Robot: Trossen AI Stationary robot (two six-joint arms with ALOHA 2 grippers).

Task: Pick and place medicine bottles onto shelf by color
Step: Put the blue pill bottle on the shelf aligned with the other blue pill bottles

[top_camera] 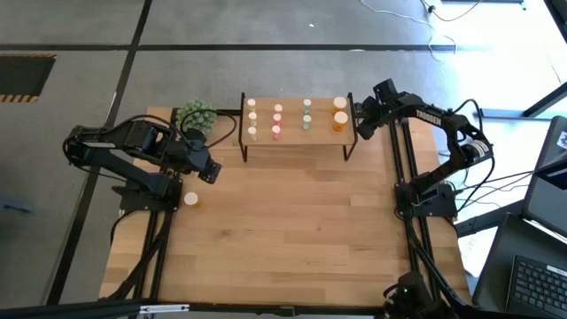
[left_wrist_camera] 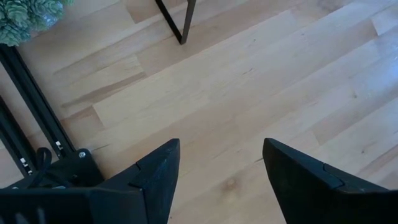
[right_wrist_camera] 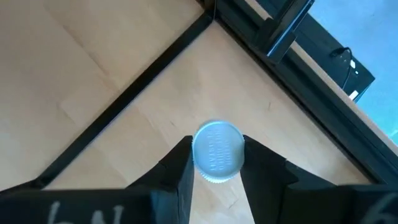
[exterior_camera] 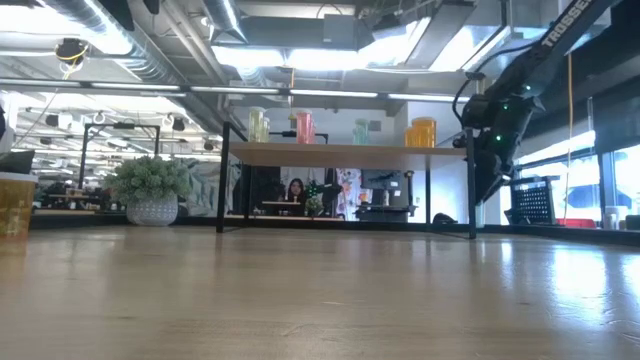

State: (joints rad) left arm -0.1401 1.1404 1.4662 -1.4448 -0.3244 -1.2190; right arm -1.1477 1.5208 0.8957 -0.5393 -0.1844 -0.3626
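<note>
The shelf (top_camera: 292, 120) stands at the table's far side. On it stand rows of medicine bottles: yellowish (top_camera: 252, 118), pink (top_camera: 277, 120), green (top_camera: 306, 115) and orange (top_camera: 340, 105). My right gripper (top_camera: 358, 120) is at the shelf's right end, shut on a white-capped bottle (right_wrist_camera: 217, 152) whose body the cap hides. My left gripper (top_camera: 210, 173) hangs open over bare tabletop at the left (left_wrist_camera: 221, 146). One more bottle (top_camera: 190, 199) stands upright on the table near the left arm. My right gripper pinches the bottle's white cap by its two opposite sides (right_wrist_camera: 200, 157) between the two fingers. The fingers come from above, slanting down. The cap faces up toward the wrist. Whether the bottle's foot rests on anything cannot be told, because the cap hides it.
A green spiky plant ball (top_camera: 197, 115) in a pot sits by the shelf's left end. Black rails (top_camera: 403, 177) run along the table's right side, and others run along the left. The middle and near parts of the wooden tabletop (top_camera: 292, 230) hold nothing.
</note>
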